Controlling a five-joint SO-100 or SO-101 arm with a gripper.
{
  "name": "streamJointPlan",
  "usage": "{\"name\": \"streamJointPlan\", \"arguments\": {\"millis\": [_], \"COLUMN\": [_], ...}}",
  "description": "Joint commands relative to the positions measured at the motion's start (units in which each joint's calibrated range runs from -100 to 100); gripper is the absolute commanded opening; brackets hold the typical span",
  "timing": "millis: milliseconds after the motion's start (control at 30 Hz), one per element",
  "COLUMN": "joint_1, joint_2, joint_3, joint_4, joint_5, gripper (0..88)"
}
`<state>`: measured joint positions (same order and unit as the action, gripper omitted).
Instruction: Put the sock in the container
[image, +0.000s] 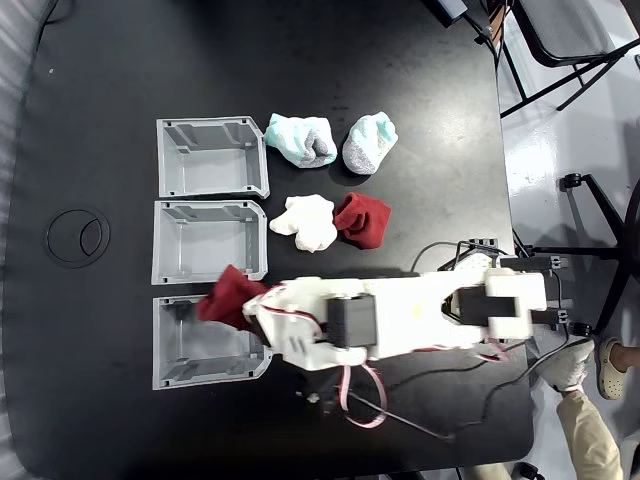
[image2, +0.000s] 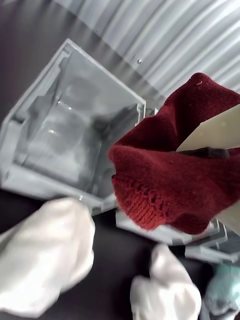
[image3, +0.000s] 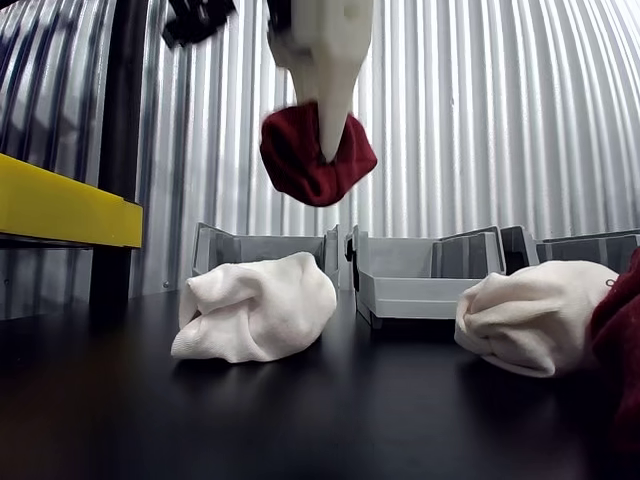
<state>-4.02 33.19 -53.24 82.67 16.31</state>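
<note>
Fingers (image: 238, 302) clamp the sock (image: 230, 297) above the near tray's (image: 180, 368) right rim in the fixed view; I'd carry it further left before letting go.

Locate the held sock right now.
In the fixed view, the sock hangs in the gripper above the top right corner of the lowest tray, clear of the table.

A lab or workshop: corrugated metal wall (image3: 500, 120), black workbench (image: 100, 100).
</note>
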Motion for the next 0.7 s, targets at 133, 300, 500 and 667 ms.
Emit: {"name": "streamJointPlan", "arguments": {"millis": [133, 300, 500, 667], "joint_1": [-2.9, -5.4, -5.5, -5.5], "joint_2": [11.9, 14.4, 15.3, 16.5], "joint_3": [-25.3, -27.9, -27.8, -27.9], "joint_4": [-0.7, -0.2, -0.3, -0.2], "joint_5": [-0.2, -0.2, -0.2, -0.2], "gripper": [1.7, 1.8, 1.9, 3.0]}}
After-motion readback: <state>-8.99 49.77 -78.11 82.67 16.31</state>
